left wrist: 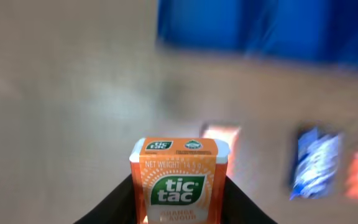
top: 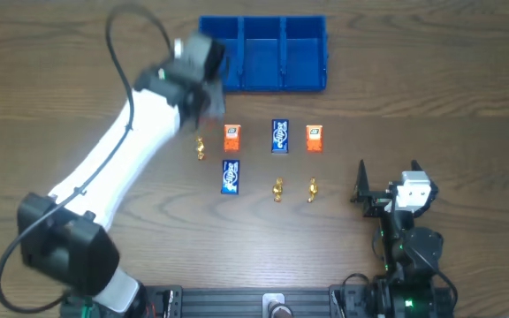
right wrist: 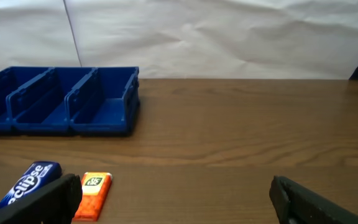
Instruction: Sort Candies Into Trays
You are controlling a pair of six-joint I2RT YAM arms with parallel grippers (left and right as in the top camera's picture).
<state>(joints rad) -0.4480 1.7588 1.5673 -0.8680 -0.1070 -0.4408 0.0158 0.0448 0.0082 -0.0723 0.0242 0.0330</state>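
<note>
My left gripper [top: 200,104] is lifted over the table just in front of the blue three-compartment tray [top: 263,55], near its left end. It is shut on an upright orange mint box [left wrist: 179,180]. On the table lie two more orange boxes [top: 231,137] [top: 315,137], two blue gum packs [top: 279,135] [top: 230,177] and three gold-wrapped candies [top: 201,147] [top: 277,190] [top: 312,188]. My right gripper [top: 387,179] stands open and holds nothing, low at the right near its base. From there it faces the tray [right wrist: 61,99], a blue pack [right wrist: 27,183] and an orange box [right wrist: 92,186].
The wooden table [top: 431,97] has free room to the right of the tray and along the front. The left arm's white link [top: 113,159] slants across the left side. White paper covers the wall [right wrist: 229,37] behind the table.
</note>
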